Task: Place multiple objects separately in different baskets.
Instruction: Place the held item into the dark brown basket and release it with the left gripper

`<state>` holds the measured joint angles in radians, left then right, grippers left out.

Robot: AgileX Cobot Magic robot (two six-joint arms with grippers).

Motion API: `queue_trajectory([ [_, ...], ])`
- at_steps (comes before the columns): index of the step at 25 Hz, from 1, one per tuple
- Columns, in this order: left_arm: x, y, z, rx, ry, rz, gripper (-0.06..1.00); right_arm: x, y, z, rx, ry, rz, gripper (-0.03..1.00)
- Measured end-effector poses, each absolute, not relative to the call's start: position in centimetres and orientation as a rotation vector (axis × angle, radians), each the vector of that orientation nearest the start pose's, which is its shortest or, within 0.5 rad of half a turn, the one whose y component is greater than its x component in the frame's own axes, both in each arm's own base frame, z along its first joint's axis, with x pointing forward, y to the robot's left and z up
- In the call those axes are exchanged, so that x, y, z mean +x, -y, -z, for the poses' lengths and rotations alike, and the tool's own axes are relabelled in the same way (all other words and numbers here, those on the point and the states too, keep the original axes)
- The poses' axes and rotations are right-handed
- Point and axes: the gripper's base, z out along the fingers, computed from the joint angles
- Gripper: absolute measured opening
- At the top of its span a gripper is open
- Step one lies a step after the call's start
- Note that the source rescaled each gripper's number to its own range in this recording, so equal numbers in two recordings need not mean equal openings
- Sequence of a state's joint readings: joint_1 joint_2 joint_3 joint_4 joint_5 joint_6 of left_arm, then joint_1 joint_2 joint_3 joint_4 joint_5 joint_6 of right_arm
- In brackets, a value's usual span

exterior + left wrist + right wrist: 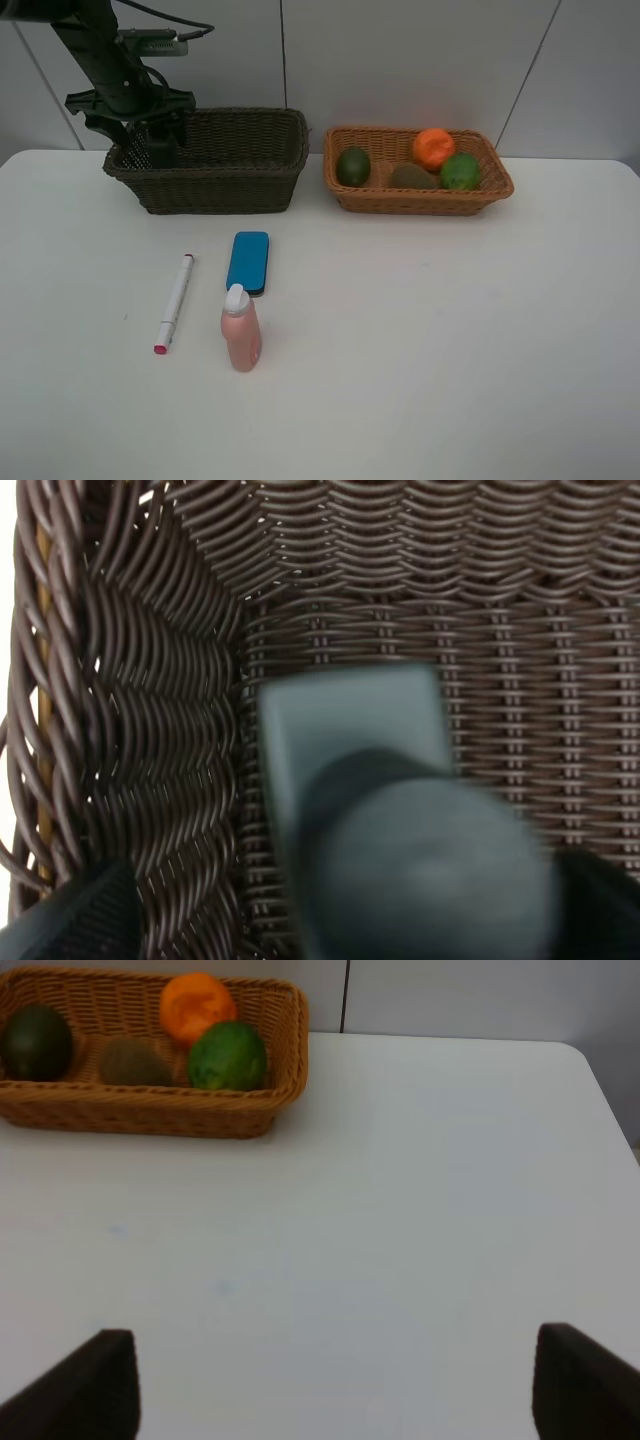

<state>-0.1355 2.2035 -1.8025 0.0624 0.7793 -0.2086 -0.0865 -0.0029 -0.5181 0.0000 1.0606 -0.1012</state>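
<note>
White tabletop (430, 380) lies bare across the whole near right side. The right gripper (330, 1390) hangs over that open part, its jaws spread wide with nothing between them. Only its dark fingertips (75, 1385) show.

Left of middle, the pink bottle (241, 338) stands upright under its white cap and is the nearest thing to the front edge. The white marker (174, 302) lies to its left, pointing roughly front to back with its pink tip toward the front. A strip of bare table separates the two. The blue eraser block (248, 262) lies flat right behind the bottle, so close that I cannot tell whether they touch.

Beyond these, a band of open table runs up to the baskets. The dark brown basket (220, 190) sits on the left by the far edge and the light tan basket (420, 200) to its right, with a narrow gap between their rims. In the tan one, a dark green fruit (353, 166) lies at the left end and the brown kiwi (410, 177) in the middle. The orange (433, 148) sits behind the kiwi, and a brighter green fruit (460, 172) is at the right end.

The left arm (110, 60) reaches down into the left end of the dark basket, and the left gripper (150, 140) is below its rim. From the wrist, its jaws stand wide. The dark green pump bottle (400, 820), blurred, sits between them near the basket's corner. Wicker shows between the bottle and one finger (80, 920).
</note>
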Motion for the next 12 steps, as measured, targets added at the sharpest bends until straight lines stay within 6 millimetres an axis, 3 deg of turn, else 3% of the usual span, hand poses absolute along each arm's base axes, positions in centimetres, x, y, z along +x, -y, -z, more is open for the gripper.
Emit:
queue_trajectory([
  [4,47.8,6.1,-20.1,-0.055,-2.655,0.04,1.0,-0.7,-0.1,-28.2,-0.015,-2.025,0.119,1.0],
  [12,45.0,6.6,-25.3,-0.017,-2.71,0.064,1.0,-0.7,-0.1,-28.2,-0.015,-2.025,0.119,1.0],
])
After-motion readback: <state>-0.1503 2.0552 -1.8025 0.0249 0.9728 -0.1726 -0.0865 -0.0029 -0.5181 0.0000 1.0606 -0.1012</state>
